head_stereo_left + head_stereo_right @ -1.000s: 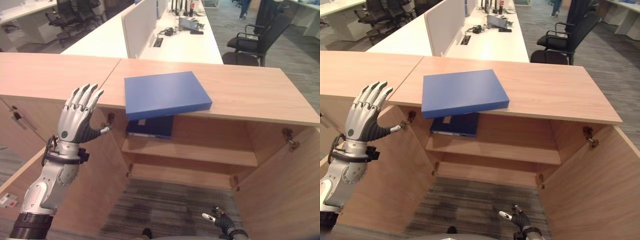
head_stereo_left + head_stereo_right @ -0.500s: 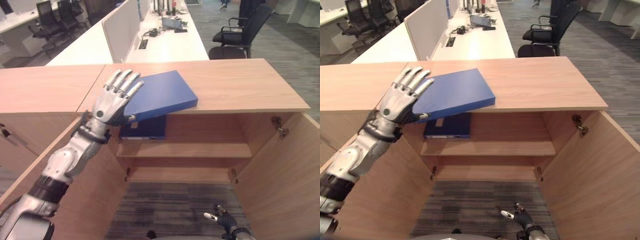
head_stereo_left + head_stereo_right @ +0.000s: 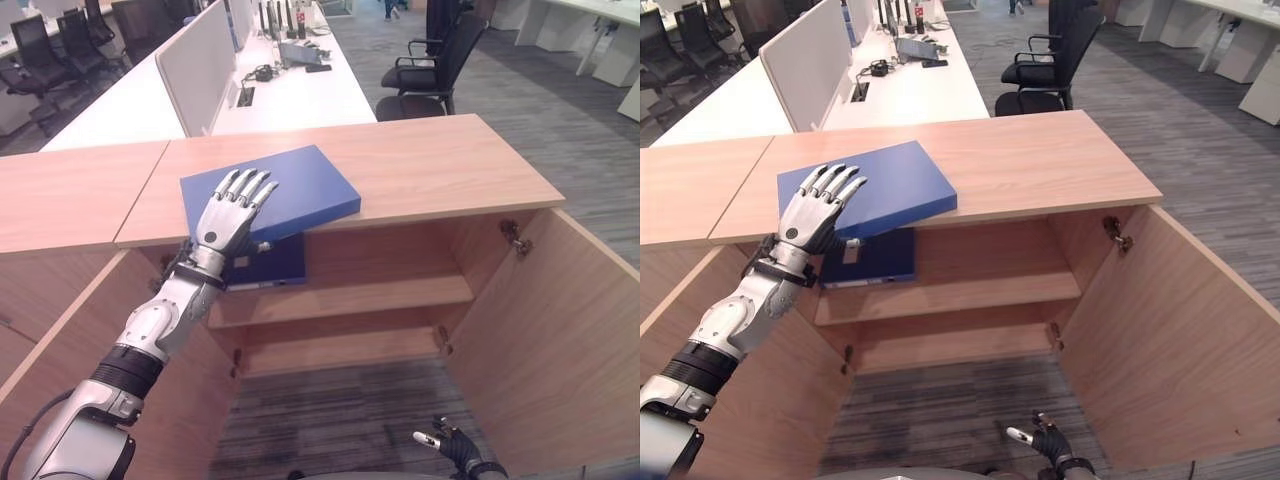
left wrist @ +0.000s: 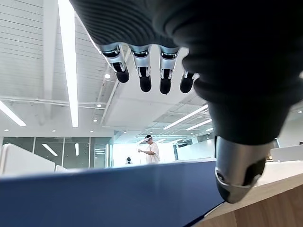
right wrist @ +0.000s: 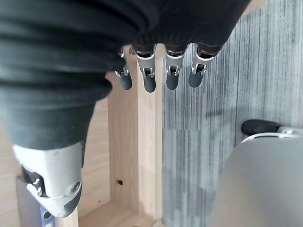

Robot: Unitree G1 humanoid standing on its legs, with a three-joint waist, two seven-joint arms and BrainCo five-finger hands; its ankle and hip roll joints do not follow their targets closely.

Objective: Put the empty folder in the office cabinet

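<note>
Nearest the robot, the right hand (image 3: 447, 443) hangs low over the grey carpet in front of the open cabinet, its fingers relaxed and straight, holding nothing. Both cabinet doors stand swung outward, the right door (image 3: 545, 330) wide to the side, exposing 1 shelf (image 3: 350, 300) across the interior. The left hand (image 3: 229, 212) is raised at the front left edge of the cabinet top, fingers spread and straight above the near corner of the blue folder (image 3: 290, 188), thumb down by its front edge; the left wrist view shows the fingertips (image 4: 144, 81) extended above the folder's blue face and not closed on it, so nothing is gripped as yet. The blue folder lies flat on the wooden tabletop (image 3: 440, 165) of the cabinet, turned slightly askew, with its near edge overhanging the front lip. Directly below it, a second, darker folder (image 3: 268, 262) rests on the shelf at the left. Judgement: the blue folder appears rigid and slim, probably light if empty, with a smooth cover that may slide under a loose grip. The overhanging near edge offers the best hold, thumb beneath and fingers on top. Beyond the cabinet stand white desks (image 3: 270, 85) and black chairs (image 3: 430, 65).
</note>
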